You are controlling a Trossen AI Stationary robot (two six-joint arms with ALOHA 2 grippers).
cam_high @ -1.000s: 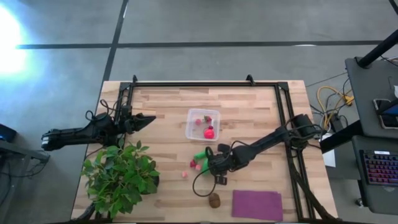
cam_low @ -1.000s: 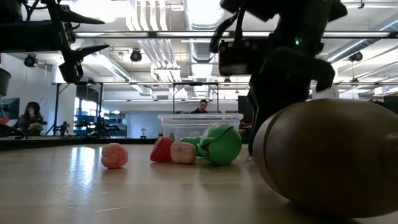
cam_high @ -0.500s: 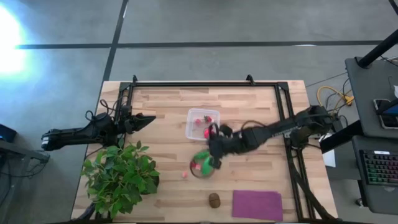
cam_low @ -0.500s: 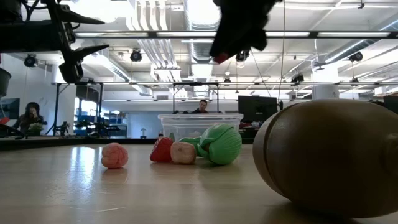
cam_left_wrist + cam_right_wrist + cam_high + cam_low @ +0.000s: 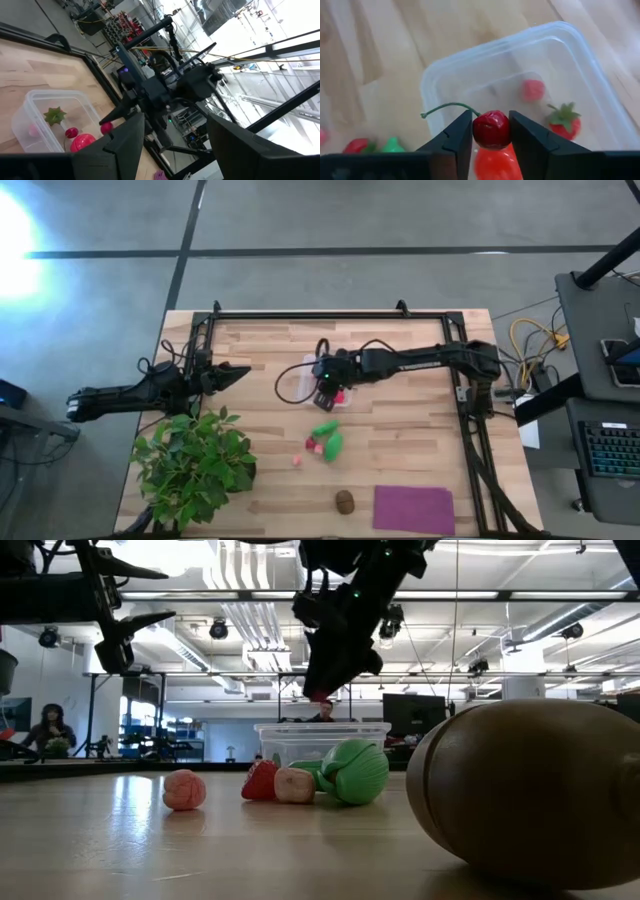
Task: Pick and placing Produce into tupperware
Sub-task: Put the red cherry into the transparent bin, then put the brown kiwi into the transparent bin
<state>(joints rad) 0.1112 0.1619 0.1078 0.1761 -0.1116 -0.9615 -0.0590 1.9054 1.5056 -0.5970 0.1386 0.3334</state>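
I'm working in a robotics lab: exposed ceiling ducts [image 5: 240, 610] and strip lights overhead, a concrete floor [image 5: 330, 215] around my wooden tabletop [image 5: 400, 420], a desk with a backlit keyboard [image 5: 610, 450] and loose cables [image 5: 530, 340] alongside.

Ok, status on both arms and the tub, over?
Right gripper shut on cherry, above tub. Left gripper open, idle at table's left. Four pieces in tub already. Nothing blocking the drop.

No readable text, labels or numbers anywhere.
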